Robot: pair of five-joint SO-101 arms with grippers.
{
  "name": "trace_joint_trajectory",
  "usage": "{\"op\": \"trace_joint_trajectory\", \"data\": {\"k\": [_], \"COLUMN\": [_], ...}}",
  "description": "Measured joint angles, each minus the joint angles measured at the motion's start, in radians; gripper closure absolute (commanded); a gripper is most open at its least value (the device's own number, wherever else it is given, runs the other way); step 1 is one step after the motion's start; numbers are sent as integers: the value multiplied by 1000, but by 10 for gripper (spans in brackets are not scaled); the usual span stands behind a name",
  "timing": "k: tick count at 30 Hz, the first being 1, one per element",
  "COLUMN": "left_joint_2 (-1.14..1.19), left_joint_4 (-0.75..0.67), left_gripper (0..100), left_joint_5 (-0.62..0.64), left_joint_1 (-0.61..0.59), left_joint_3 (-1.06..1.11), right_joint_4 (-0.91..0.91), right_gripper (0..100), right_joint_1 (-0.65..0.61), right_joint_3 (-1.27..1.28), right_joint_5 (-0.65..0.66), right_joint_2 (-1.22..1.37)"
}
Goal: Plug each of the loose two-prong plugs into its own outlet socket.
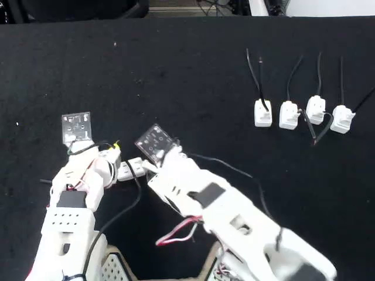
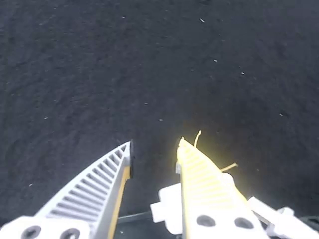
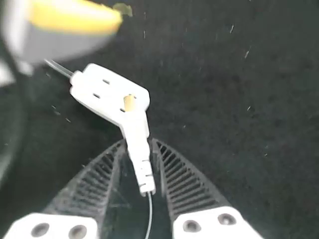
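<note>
1. High view: four corded plugs (image 1: 289,115) line the table's (image 1: 176,70) far right; outlet socket (image 1: 131,168) between the two grippers.
2. Left wrist view: left jaws apart, outlet socket (image 2: 167,209) beside one.
3. Right wrist view: right jaws clamp a white plug (image 3: 138,142) meeting the outlet socket (image 3: 107,94).

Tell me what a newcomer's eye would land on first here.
First, the right pincer gripping a white plug against a white socket block left of the middle of the black table, with the left pincer open beside it. Then the row of four white plugs with black cords at back right.
</note>
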Motion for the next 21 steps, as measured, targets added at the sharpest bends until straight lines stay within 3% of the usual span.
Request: {"op": "trace_joint_trajectory", "data": {"k": [3,12,21], "left_joint_2": [0,0,0], "left_joint_4": [0,0,0], "left_gripper": [841,841,841], "left_joint_5": [2,2,2], "left_joint_1": [-32,-95,-95], "left_joint_3": [0,0,0], "right_joint_4": [78,566,603], "right_gripper": [988,988,987], "right_joint_1": [35,141,141], "right_joint_3": [-118,-448,-477], "right_joint_5": [0,-8,-12], "right_joint_2": [138,282,379]}}
